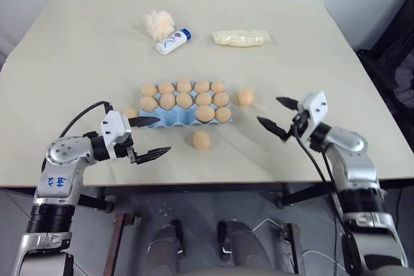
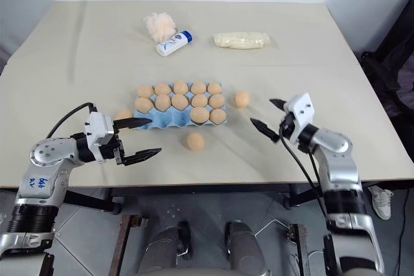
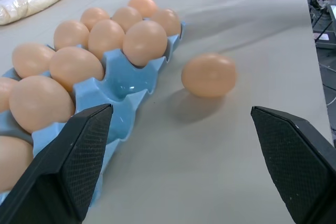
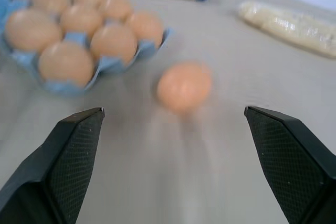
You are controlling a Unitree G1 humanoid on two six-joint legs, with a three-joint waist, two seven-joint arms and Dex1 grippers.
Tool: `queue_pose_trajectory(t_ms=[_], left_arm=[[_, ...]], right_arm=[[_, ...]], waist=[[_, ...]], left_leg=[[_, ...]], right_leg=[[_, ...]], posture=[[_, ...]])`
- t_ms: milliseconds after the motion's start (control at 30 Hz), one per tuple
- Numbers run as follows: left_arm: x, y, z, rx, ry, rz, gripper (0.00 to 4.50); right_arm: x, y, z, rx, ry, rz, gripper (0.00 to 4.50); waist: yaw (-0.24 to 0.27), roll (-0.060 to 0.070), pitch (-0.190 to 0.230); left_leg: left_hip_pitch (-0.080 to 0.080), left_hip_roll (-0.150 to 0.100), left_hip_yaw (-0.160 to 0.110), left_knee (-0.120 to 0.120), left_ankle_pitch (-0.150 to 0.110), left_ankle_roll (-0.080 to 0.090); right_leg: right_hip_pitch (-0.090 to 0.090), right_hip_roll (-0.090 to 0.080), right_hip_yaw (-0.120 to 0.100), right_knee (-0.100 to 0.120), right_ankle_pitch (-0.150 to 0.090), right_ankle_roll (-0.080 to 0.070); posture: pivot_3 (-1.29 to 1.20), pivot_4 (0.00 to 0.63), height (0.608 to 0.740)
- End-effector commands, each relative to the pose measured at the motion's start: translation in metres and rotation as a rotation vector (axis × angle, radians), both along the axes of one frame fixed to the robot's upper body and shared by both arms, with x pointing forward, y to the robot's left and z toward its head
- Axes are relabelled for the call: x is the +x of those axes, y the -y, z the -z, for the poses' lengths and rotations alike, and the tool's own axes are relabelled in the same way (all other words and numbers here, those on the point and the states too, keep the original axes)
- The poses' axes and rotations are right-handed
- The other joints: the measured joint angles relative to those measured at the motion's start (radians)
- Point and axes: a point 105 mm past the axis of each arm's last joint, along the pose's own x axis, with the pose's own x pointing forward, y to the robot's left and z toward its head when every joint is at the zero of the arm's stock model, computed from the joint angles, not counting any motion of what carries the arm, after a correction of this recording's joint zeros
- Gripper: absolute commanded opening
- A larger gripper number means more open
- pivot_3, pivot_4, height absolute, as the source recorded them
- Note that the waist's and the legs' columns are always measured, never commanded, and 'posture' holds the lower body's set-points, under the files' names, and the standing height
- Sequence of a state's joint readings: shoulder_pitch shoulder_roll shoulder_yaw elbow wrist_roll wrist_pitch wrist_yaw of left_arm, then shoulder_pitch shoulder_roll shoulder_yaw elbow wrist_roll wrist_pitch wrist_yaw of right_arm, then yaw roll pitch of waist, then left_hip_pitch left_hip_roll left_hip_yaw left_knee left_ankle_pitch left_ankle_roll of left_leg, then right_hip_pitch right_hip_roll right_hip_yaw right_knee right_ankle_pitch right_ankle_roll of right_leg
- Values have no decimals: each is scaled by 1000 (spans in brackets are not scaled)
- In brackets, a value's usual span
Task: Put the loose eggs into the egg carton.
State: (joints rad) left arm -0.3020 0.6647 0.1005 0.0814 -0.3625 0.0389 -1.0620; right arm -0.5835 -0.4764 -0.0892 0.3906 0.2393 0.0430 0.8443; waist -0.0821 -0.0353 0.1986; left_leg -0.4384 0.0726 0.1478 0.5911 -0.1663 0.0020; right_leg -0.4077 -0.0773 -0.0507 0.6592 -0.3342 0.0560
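I count the light-blue moulded egg carton (image 1: 185,109) mostly filled, three smooth tan eggs (image 1: 202,139) loose on the counter (image 1: 77,56), both pincers (image 1: 149,138) (image 1: 278,116) spread empty.

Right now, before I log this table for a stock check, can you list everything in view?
carton: one, light blue, mid-table
eggs in carton: twelve, tan-orange, two far rows full, two at near row's right end
loose eggs: three, tan-orange, right of carton, in front, at its left end
sponge ball: one, pale peach, far side
bottle: one, white, blue cap, beside sponge ball
bag: one, pale yellow, right of bottle
table: one, beige
left end effector: black, open
right end effector: black, open
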Motion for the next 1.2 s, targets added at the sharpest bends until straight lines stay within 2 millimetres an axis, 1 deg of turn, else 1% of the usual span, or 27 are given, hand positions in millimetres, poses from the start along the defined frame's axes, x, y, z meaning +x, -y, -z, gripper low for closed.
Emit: queue_pose_trajectory(t_ms=[33, 67, 200, 300, 433, 533, 567, 600, 700, 767, 800, 867, 967, 1100, 1200], left_arm=[[-1, -2, -9, 9, 48, -5, 4480], [-1, -2, -9, 10, 50, -6, 4480], [-1, -4, -11, 8, 65, -22, 4480], [-3, -5, -12, 2, 67, -32, 4480], [-6, -7, -13, 3, 74, -44, 4480], [-7, -9, -13, 5, 78, -55, 4500], [-7, -10, -13, 6, 78, -57, 4500], [-7, -10, -13, 6, 79, -58, 4500], [-6, -11, -13, 6, 81, -63, 4500], [-6, -13, -14, 4, 83, -72, 4500], [-5, -14, -14, 2, 84, -77, 4500], [-5, -17, -15, -3, 86, -92, 4500], [-4, -28, -17, -20, 84, -143, 4500], [-7, -39, -14, -27, 74, -192, 4500], [-8, -45, -11, -29, 65, -228, 4500]], right_arm=[[21, -12, -10, 9, -16, 11, 4500], [24, -15, -11, 10, -21, 8, 4500], [49, -39, -16, -11, -59, 15, 4500], [57, -47, -3, -58, -111, 16, 4500], [64, -47, 12, -89, -157, 68, 4500], [64, -47, 14, -75, -162, 62, 3887], [63, -47, 13, -75, -154, 55, 3634], [63, -47, 12, -74, -145, 52, 3263], [61, -47, 6, -86, -112, 23, 2246], [59, -50, -3, -78, -80, -10, 1877], [58, -51, -7, -68, -70, -25, 1777], [57, -52, -15, -64, -44, -38, 1702], [46, -67, -34, -62, 2, -141, 1702], [20, -106, -48, -65, 25, -317, 1702], [1, -138, -47, -73, 10, -407, 1702]], waist=[[-1, 0, 0], [-1, 0, 0], [-2, 0, 0], [-1, 0, 0], [2, 0, 0], [-1, 0, 0], [-2, 0, 0], [-4, 0, 0], [-4, 0, 0], [-3, 0, 0], [-3, 0, 0], [-3, 0, 0], [-4, 0, 0], [-2, 0, 0], [-4, 0, 0]], left_leg=[[0, 0, 0, 0, 0, 0], [0, 0, 0, 0, 0, 0], [-1, 0, 0, -1, 0, 0], [-1, 0, 1, -1, 0, 0], [-2, -1, 0, -1, 0, 0], [-2, -1, 0, -1, 0, 0], [-3, -1, 0, -1, 0, 0], [-2, 0, 0, -1, 0, 0], [-2, 0, 0, -1, 0, 0], [-2, 0, 0, -1, 0, 0], [-2, 0, 0, -1, 0, 0], [-2, 0, 0, -1, 0, 0], [-2, 0, 0, -1, 0, 0], [-2, 0, 0, -2, 0, 0], [-2, 1, 0, -2, 0, -1]], right_leg=[[0, 0, 0, 0, 0, 0], [0, 0, 0, 0, 0, 0], [-1, 0, 0, 0, 0, 0], [-1, 0, 0, 0, 0, 0], [-2, -1, 0, -1, 0, 0], [-2, -1, 0, 0, 0, 0], [-2, -1, 0, 0, 0, 0], [-2, -1, 0, 0, 0, 0], [-2, 0, 0, 1, 0, 0], [-2, 0, 0, 1, 0, 0], [-2, 0, 0, 1, 0, 0], [-2, 0, 0, 1, 0, 0], [-2, 0, 0, 1, 0, 0], [-2, 0, 0, 1, 0, 0], [-2, -1, 0, 1, 0, 0]], posture=[[0, 150, 740], [0, 150, 740], [0, 150, 740], [0, 150, 740], [0, 150, 740], [0, 150, 740], [0, 150, 740], [0, 150, 740], [0, 150, 740], [0, 150, 740], [0, 150, 740], [0, 150, 740], [0, 150, 740], [0, 150, 740], [0, 150, 740]])
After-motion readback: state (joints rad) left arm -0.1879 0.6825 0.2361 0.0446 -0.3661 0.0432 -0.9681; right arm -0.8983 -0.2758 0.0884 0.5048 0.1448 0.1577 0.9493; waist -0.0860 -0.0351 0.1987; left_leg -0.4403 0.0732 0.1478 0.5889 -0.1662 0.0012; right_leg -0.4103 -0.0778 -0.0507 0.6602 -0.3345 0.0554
